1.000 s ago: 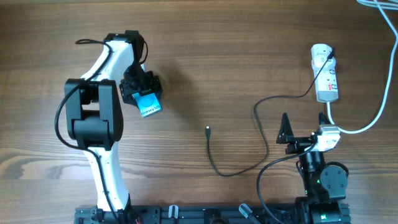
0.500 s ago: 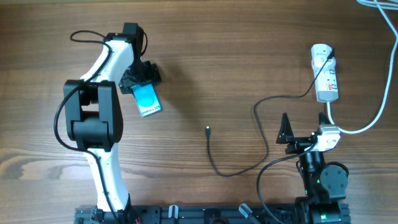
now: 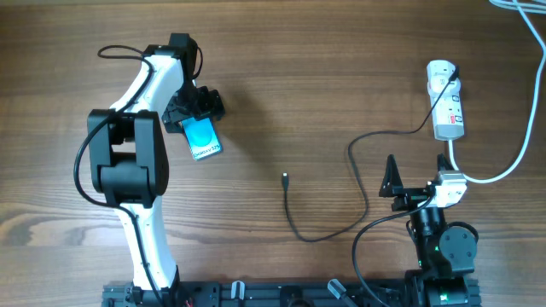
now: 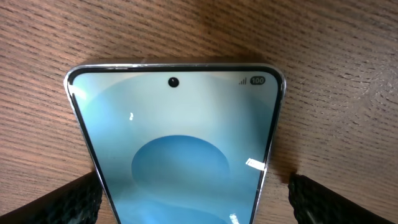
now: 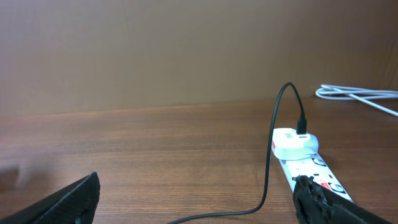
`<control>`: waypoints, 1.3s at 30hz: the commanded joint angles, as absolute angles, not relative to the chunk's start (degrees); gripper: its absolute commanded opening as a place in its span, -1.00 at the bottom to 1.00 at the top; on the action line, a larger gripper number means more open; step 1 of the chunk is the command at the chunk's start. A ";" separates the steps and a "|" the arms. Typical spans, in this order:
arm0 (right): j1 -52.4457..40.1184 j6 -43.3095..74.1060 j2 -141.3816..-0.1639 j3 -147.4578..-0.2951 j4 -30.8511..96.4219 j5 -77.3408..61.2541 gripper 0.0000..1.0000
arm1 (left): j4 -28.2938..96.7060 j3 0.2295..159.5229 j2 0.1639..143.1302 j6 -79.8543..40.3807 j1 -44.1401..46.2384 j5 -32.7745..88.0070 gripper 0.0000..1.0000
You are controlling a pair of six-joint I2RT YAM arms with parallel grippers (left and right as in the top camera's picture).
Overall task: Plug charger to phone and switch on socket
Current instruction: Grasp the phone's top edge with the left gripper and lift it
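The phone (image 3: pixel 202 138) lies flat on the wooden table, teal screen up. My left gripper (image 3: pixel 194 107) sits over its far end, open. In the left wrist view the phone (image 4: pixel 174 137) lies between the spread fingers (image 4: pixel 193 208) with a gap on the right only. The white socket (image 3: pixel 446 102) lies at the far right and also shows in the right wrist view (image 5: pixel 314 169). The charger cable (image 3: pixel 358 192) runs from a white adapter (image 5: pixel 293 142) in the socket, loops, and ends in a plug tip (image 3: pixel 285 178) at mid-table. My right gripper (image 3: pixel 394 181) is open and empty (image 5: pixel 196 202), near the cable loop.
A thicker white cord (image 3: pixel 512 162) runs from the socket's near end out to the far right corner, and shows in the right wrist view (image 5: pixel 357 94). The arm bases stand at the near edge of the table (image 3: pixel 281 68).
My left gripper has drawn back toward the far side, uncovering more of the phone, which now lies flat. The right arm and cable have not moved.
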State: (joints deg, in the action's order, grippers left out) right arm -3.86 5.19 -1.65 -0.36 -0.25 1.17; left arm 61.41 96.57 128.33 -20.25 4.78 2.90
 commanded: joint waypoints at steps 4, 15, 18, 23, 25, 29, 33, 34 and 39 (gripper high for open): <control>-3.68 6.13 -1.30 -0.32 -0.45 1.34 1.00 | 59.83 90.61 130.19 -19.90 4.78 0.97 1.00; -3.68 6.13 -1.30 -0.32 -0.45 1.34 1.00 | 58.04 90.11 130.19 -17.19 4.78 3.60 0.86; -3.68 6.13 -1.30 -0.32 -0.45 1.34 1.00 | 57.65 90.11 130.19 -17.19 4.78 3.60 1.00; -3.68 6.15 -1.30 -0.32 -0.45 1.34 0.99 | 56.95 90.11 130.19 -17.19 4.78 3.60 0.75; -3.68 6.13 -1.30 -0.32 -0.45 1.34 1.00 | 56.71 90.11 130.19 -17.21 4.78 3.60 0.66; -3.68 6.15 -1.30 -0.32 -0.45 1.34 1.00 | 55.86 90.11 130.17 -19.84 4.78 3.60 0.44; -3.68 6.15 -1.30 -0.32 -0.49 1.48 1.00 | 56.10 90.11 129.69 -19.97 4.78 3.62 0.32; -3.68 6.66 -1.30 -0.32 -0.45 0.60 1.00 | 56.14 90.11 129.29 -19.97 4.75 3.62 0.32; -3.68 12.86 -1.30 -0.32 -0.99 -9.52 1.00 | 56.53 90.11 123.46 -19.99 4.71 3.62 0.32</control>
State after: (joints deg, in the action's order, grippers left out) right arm -3.86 8.14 -1.65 -0.36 -0.25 -1.74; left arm 56.69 91.83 125.29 -19.46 4.78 0.95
